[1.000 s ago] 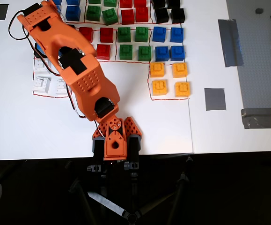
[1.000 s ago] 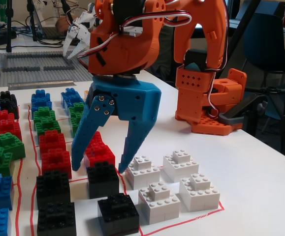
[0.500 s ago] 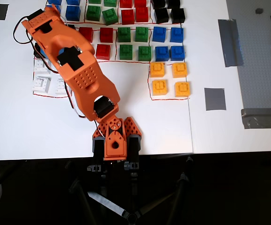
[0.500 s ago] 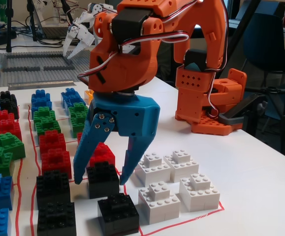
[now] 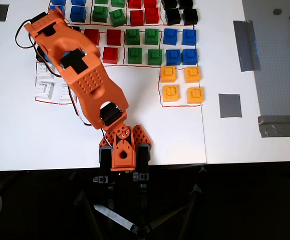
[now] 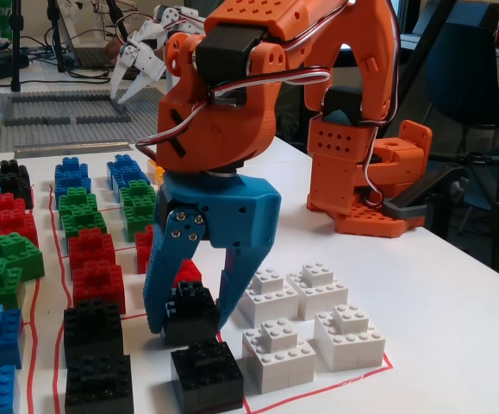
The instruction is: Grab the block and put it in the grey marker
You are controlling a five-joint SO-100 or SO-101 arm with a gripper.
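From overhead my arm hides the jaws, with the grey marker (image 5: pixel 230 105) well apart from them, while in the fixed view my gripper (image 6: pixel 190 326) straddles the block (image 6: pixel 190 312), jaws closed on it, so I judge it is gripped.

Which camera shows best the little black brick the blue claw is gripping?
The fixed view: the small black studded brick sits plainly between the blue gripper fingers. In the overhead view the orange arm hides that brick completely.
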